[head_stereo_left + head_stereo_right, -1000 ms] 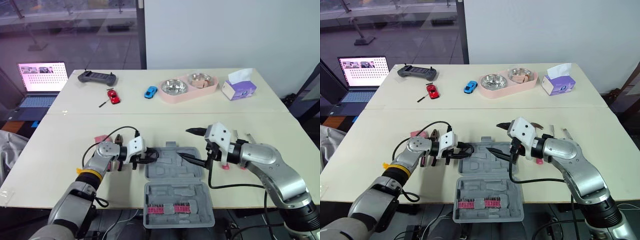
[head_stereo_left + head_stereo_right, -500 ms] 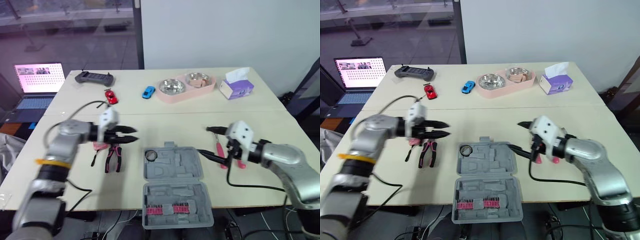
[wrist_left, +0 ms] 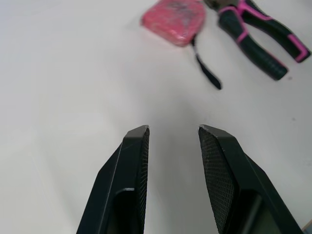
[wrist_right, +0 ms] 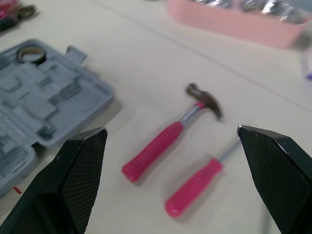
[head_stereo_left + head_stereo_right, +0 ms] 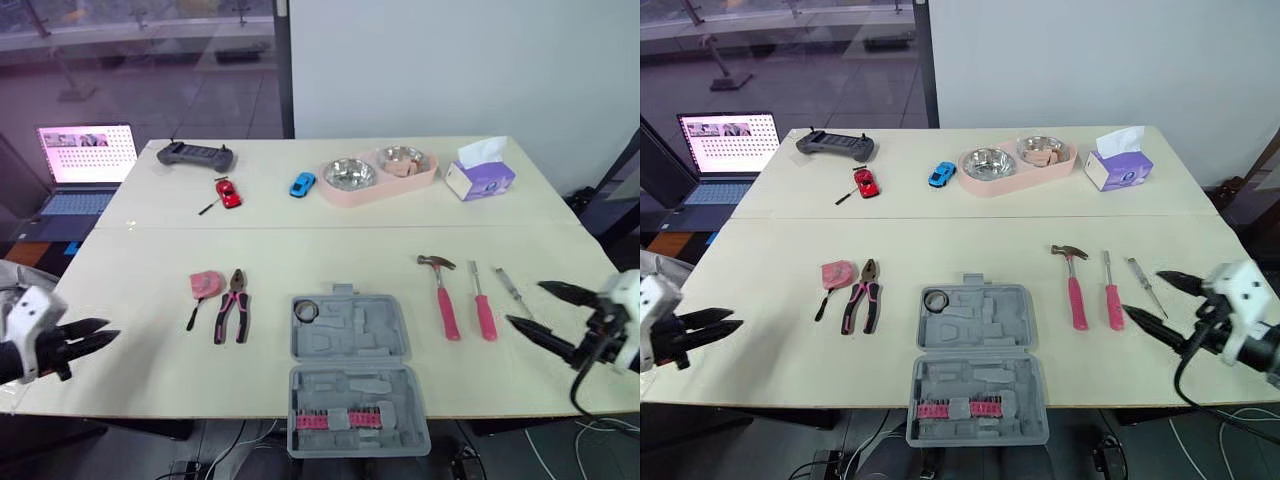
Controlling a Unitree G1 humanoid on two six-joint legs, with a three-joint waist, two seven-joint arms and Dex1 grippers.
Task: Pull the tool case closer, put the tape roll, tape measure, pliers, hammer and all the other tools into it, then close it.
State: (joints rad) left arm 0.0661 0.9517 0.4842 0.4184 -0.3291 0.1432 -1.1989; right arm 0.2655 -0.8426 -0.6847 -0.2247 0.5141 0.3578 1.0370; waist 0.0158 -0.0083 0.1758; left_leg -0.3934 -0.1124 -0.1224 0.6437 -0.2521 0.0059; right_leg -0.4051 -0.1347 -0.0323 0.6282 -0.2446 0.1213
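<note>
Backs off since half a second ago: parks left gripper at 9 o'clock of the tool case, slightly parted, empty. Parks right gripper at 3, gaping, empty. Leaves tape roll seemingly inside at 10.

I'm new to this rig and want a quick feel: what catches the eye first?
The open grey tool case sits at the table's near edge, a tape roll in its corner. A pink-handled hammer and screwdriver lie to its right, pink-handled pliers to its left.
</note>
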